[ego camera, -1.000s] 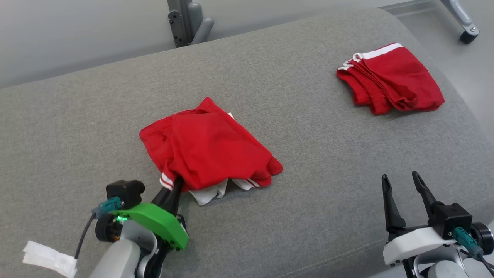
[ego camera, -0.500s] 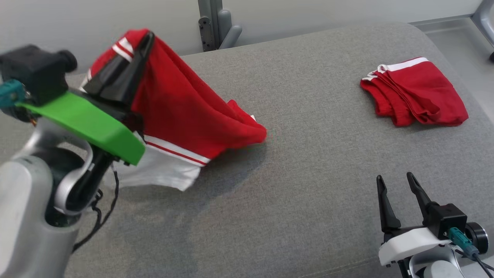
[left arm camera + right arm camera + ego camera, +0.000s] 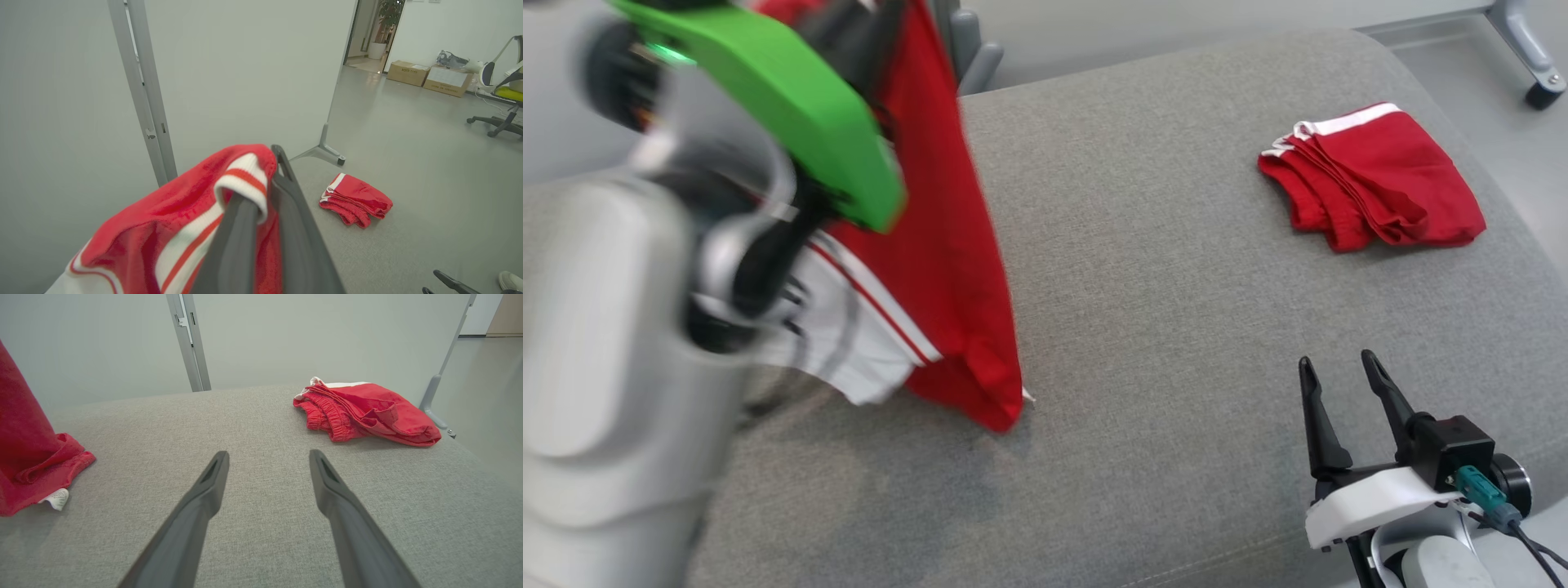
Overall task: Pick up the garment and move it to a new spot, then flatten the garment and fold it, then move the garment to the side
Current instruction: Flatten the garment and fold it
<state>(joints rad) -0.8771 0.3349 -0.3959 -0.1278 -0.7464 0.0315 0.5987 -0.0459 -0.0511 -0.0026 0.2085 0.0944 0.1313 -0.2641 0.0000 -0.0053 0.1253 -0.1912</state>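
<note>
The garment (image 3: 939, 245) is red with a white, red-striped hem. It hangs almost straight down from my left gripper (image 3: 870, 24), which is raised high at the upper left. Its lower corner rests on the grey cushion (image 3: 1160, 286). In the left wrist view my left gripper (image 3: 267, 175) is shut on the striped hem of the garment (image 3: 171, 212), which drapes over one finger. My right gripper (image 3: 1339, 367) stands open low at the right, nothing between its fingers. From the right wrist, my right gripper (image 3: 267, 455) points across bare cushion, with the garment's (image 3: 28, 457) lower end at the left.
A second red garment (image 3: 1372, 175), folded, lies at the cushion's far right corner, also in the wrist views (image 3: 355, 200) (image 3: 363, 410). A grey partition post (image 3: 968, 41) stands behind the cushion. Floor lies beyond the right edge, with boxes (image 3: 425, 75) and an office chair (image 3: 500, 118) farther off.
My left gripper has lifted the garment from the cushion to high up; it now hangs nearly vertical with its lower corner trailing. The camera shifted slightly. My right gripper stays put.
</note>
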